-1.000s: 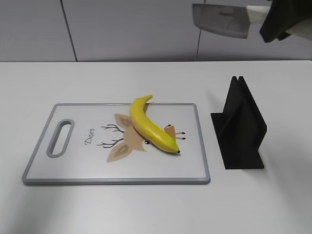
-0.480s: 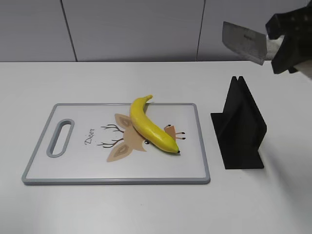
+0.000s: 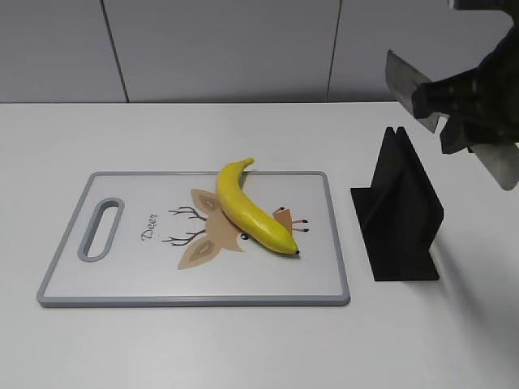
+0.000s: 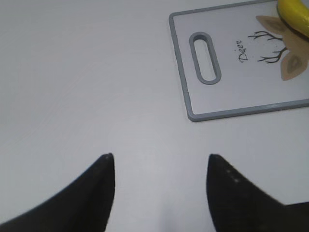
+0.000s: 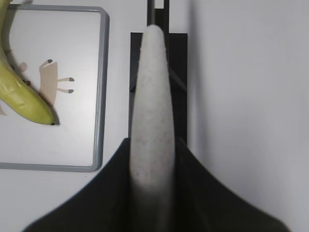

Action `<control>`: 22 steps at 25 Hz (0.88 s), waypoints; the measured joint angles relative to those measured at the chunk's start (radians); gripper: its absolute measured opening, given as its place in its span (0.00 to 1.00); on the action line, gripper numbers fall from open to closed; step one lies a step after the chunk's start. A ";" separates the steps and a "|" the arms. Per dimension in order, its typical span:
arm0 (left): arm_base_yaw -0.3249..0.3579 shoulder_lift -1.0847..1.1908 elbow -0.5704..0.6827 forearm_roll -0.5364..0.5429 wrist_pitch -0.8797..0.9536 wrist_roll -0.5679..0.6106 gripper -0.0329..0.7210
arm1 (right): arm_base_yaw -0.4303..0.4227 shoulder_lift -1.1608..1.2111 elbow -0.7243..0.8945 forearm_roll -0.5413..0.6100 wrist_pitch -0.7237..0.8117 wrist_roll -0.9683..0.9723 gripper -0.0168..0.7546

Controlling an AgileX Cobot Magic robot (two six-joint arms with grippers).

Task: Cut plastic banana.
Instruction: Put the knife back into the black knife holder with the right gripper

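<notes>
The plastic banana (image 3: 251, 209) is whole and lies diagonally on the deer-print cutting board (image 3: 195, 300). My right gripper (image 3: 462, 113) is shut on a knife. Its grey blade (image 3: 403, 81) points up and left, and its pale handle (image 3: 496, 162) sticks out low on the right. The knife hangs in the air just above the black knife stand (image 3: 400, 211). In the right wrist view the handle (image 5: 152, 96) sits between my fingers, with the stand (image 5: 178, 58) beneath and the banana (image 5: 21, 96) at the left. My left gripper (image 4: 160, 157) is open and empty over bare table, left of the board (image 4: 186, 92). The banana's end (image 4: 294, 9) shows at the top right.
The white table runs to a grey panelled wall behind. The board's handle slot (image 3: 100, 229) is at its left end. The black stand rises right of the board, under the knife.
My right gripper has carried the knife right and down, from high above the back of the table to just over the stand, and the blade has tilted. The banana and board have not moved.
</notes>
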 joint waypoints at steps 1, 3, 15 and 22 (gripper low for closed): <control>0.000 -0.042 0.017 0.000 0.001 0.000 0.82 | 0.002 0.000 0.010 0.005 -0.016 0.004 0.25; 0.000 -0.121 0.038 0.000 0.004 0.000 0.82 | 0.005 -0.001 0.039 0.018 -0.048 0.015 0.25; 0.000 -0.378 0.108 -0.001 -0.001 -0.002 0.81 | 0.008 -0.002 0.134 -0.015 -0.131 0.081 0.25; 0.000 -0.379 0.108 -0.001 -0.001 -0.002 0.80 | 0.008 0.021 0.192 -0.029 -0.192 0.107 0.25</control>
